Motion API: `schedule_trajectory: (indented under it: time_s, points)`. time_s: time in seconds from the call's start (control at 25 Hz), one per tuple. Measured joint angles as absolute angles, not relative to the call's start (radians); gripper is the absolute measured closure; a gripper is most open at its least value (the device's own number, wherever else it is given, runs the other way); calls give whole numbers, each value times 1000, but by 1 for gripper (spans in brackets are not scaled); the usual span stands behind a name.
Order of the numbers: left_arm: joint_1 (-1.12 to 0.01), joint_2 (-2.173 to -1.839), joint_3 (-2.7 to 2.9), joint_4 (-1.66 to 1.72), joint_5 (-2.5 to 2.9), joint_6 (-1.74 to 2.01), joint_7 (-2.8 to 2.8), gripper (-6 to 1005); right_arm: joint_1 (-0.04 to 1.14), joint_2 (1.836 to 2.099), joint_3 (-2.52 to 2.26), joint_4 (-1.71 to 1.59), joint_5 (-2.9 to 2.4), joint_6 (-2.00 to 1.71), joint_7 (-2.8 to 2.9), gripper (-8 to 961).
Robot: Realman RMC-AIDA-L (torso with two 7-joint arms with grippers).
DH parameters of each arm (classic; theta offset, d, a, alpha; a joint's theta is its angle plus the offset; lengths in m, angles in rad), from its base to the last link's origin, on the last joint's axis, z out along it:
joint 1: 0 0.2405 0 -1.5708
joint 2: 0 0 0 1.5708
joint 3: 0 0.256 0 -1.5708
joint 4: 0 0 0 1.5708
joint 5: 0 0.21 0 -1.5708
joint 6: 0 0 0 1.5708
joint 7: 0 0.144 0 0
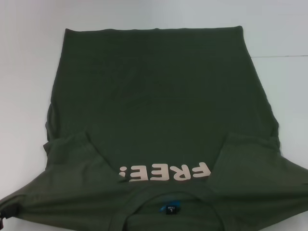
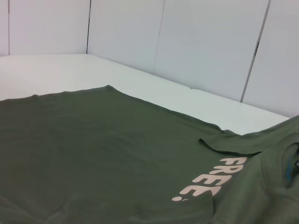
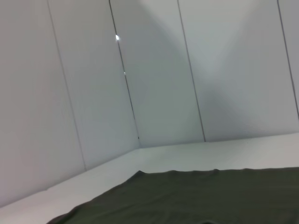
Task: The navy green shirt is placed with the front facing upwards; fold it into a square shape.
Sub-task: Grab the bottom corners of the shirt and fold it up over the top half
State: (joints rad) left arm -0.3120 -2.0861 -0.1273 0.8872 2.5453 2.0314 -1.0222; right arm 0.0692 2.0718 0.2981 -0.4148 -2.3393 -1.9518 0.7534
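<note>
White table [image 1: 29,72] and pale walls all around. Navy green shirt [image 1: 159,110] lying flat, print up, both sleeves stretched out. Left gripper [image 1: 6,211] barely peeking by one corner; most likely gripping the shirt. Next, probably folding collar toward bottom.

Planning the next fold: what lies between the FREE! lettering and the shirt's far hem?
Head view: only plain green fabric of the navy green shirt, from the FREE! lettering to the far hem; nothing rests on it.
</note>
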Motion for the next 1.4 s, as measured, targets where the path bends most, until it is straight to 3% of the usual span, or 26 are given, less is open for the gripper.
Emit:
schedule_trajectory:
  time_s: [0.8,1.4]
  points:
    - [-278,-2086,-126,898,2543,2073,-946,871,-37,2085,308,-406,-2308,-1991,680,913]
    - [-377,-2084,-92,749,2431,1829,-1004,856,147,2074,365,-386,-2302,-1888,854,913]
